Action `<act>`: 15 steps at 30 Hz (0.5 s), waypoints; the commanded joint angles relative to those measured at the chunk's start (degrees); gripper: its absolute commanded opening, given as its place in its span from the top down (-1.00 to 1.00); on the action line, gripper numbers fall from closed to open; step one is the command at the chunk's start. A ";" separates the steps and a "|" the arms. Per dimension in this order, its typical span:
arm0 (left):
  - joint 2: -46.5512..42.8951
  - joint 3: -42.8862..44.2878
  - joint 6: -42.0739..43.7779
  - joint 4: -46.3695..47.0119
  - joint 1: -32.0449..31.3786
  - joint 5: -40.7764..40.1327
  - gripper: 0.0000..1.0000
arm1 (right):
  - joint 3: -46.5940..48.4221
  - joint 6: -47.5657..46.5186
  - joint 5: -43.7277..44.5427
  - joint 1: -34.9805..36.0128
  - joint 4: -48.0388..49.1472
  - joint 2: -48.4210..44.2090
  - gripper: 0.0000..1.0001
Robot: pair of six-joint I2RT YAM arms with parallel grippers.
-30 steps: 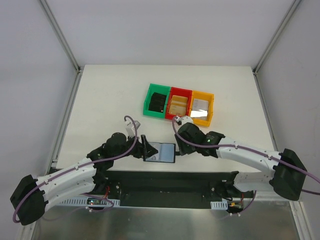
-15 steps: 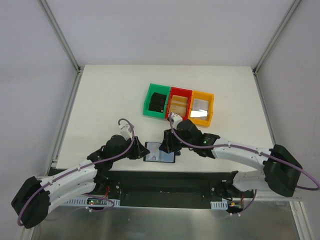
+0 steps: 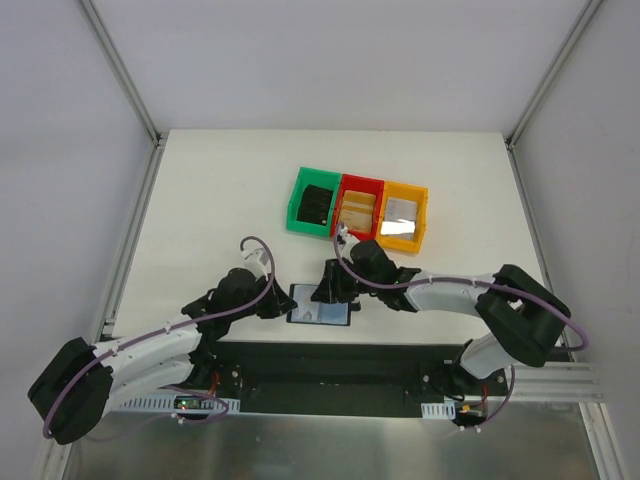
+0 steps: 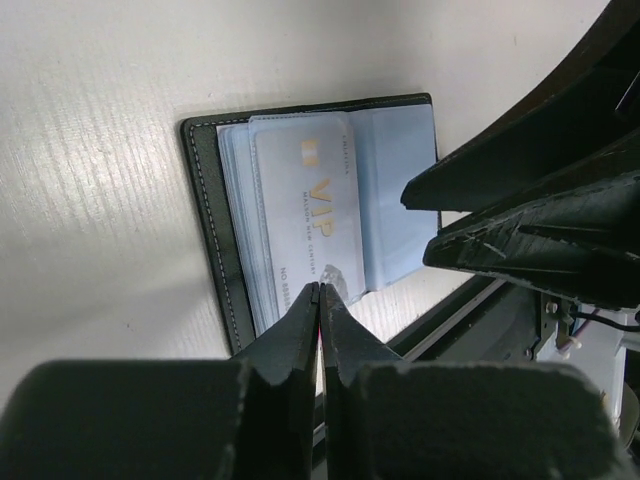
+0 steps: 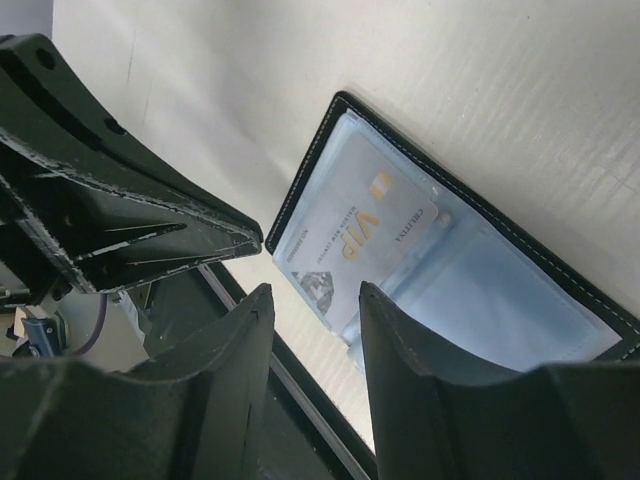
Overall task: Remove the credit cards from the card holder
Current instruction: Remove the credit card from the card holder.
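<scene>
**benchrat:** Where's the holder [image 4: 216, 240] vs the grippers?

**yam_fan:** It's lying open, flat, right under the left gripper [image 4: 319, 290]. That one's pinched fully closed with nothing in it, as far as I can see, and its tips are at the near edge of the VIP card [image 4: 310, 215]. The right gripper [image 5: 315, 290] hovers over the holder from the other side, fingers parted, empty.

**benchrat:** Risks?

**yam_fan:** I see a few. Closed tips can only shove, so the card might go deeper, or the holder could skid on the table [image 4: 100, 110], and it's sitting at the lip. The right one might also pinch the clear sleeve [image 4: 400, 190] along with the card and lift the lot. And the two grippers are really close, so they could bump.
</scene>
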 commanded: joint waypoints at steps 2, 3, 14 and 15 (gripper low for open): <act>3.93 1.12 0.09 5.00 0.49 1.70 1.00 | -1.64 3.42 -2.45 -0.13 8.70 3.69 0.17; 4.55 1.04 0.00 5.52 0.49 1.79 1.00 | -1.99 3.68 -2.45 -0.22 9.31 4.04 0.17; 10.44 0.86 -1.31 8.17 0.58 0.65 1.00 | -4.63 5.53 -2.36 -1.01 12.92 6.33 0.18; 10.79 0.77 -1.40 8.17 0.49 0.39 1.00 | -4.89 6.05 -2.54 -1.01 13.62 6.59 0.18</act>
